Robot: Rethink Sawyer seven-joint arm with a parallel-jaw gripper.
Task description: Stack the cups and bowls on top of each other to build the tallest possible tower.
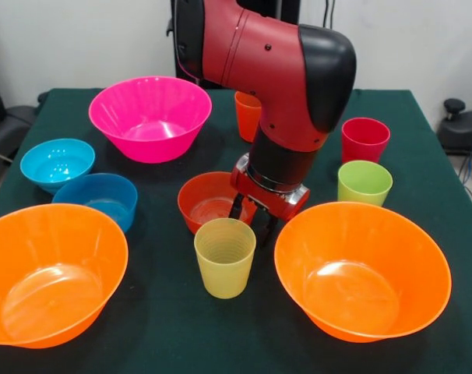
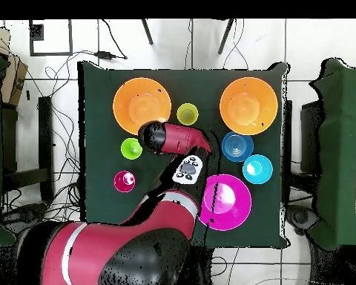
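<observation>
Your arm (image 1: 267,54) comes down from the top of the front view, red with a black elbow, bent so the wrist points at the table. The gripper (image 1: 250,212) hangs low under it, its 2 dark fingers (image 1: 237,206) fully spread with the red-orange bowl's rim between them.

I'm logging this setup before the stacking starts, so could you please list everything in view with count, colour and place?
Large bowls: three; two orange at the front view's near corners, one magenta far left.
Small bowls: three; light blue and darker blue on the left, red-orange at centre, beside the gripper.
Cups: four, upright; yellow centre front, lime green and red-pink on the right, orange behind the arm.
Table: one, dark green cloth.
Arm: one, red and black.
Gripper: one, low behind the yellow cup.
</observation>
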